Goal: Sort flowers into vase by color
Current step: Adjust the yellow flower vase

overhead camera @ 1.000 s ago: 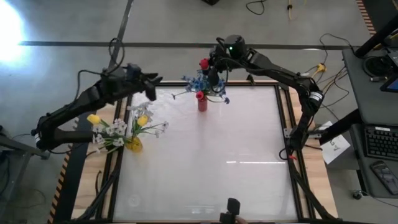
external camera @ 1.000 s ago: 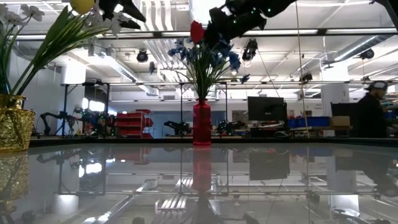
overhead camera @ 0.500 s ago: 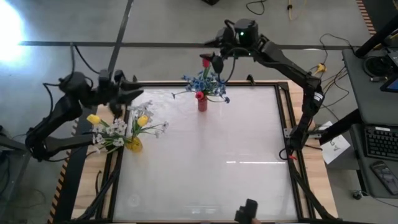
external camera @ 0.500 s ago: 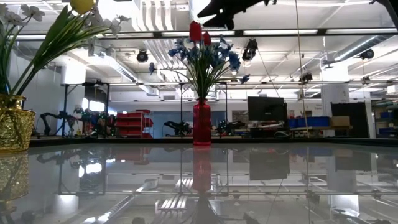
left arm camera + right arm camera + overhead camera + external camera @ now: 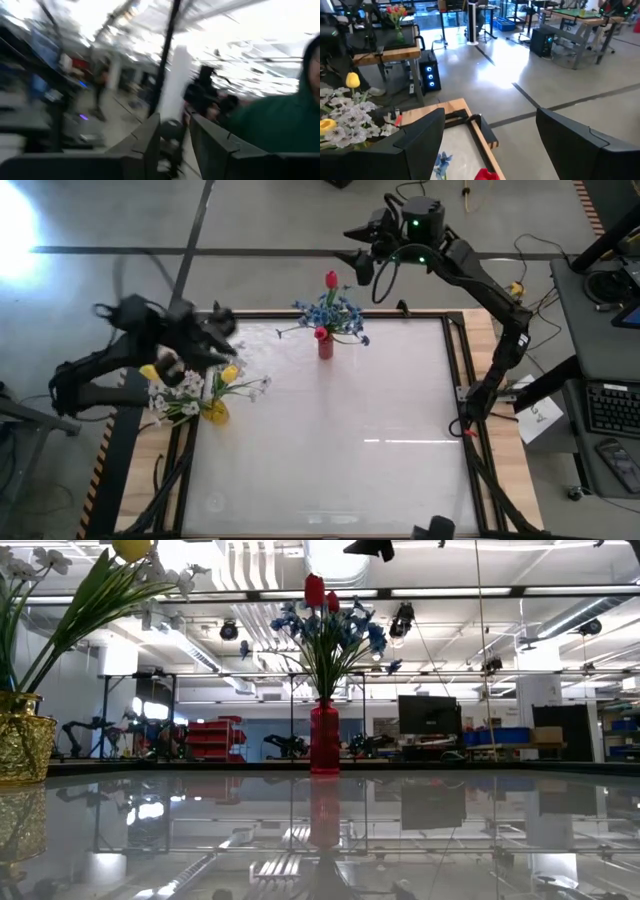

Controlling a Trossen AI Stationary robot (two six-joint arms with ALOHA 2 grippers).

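A red vase (image 5: 326,346) (image 5: 323,738) stands near the table's far edge. Blue blossoms (image 5: 330,312) and red tulips (image 5: 331,280) (image 5: 315,590) stand in it by their stems. A gold vase (image 5: 216,414) (image 5: 24,746) at the left holds yellow tulips (image 5: 229,373) (image 5: 352,80) and white sprays (image 5: 185,388) (image 5: 350,119). My right gripper (image 5: 358,250) (image 5: 495,145) hangs open, high up beyond the table's far edge, above and behind the red vase, with nothing between its fingers. My left gripper (image 5: 222,332) (image 5: 175,145) is raised over the table's left edge near the gold vase. Its fingers are a little apart and hold nothing.
The glossy white table top (image 5: 340,440) lies bare between the two vases and the near edge. A person in a green hood (image 5: 280,115) shows in the left wrist view, beyond the table. Workbenches and floor lie behind the far edge (image 5: 470,30).
My right gripper has risen from the blooms in the red vase and drawn back beyond the far edge. The red tulip it was at stays upright in the vase. My left gripper has pulled back toward the table's left edge and tipped upward.
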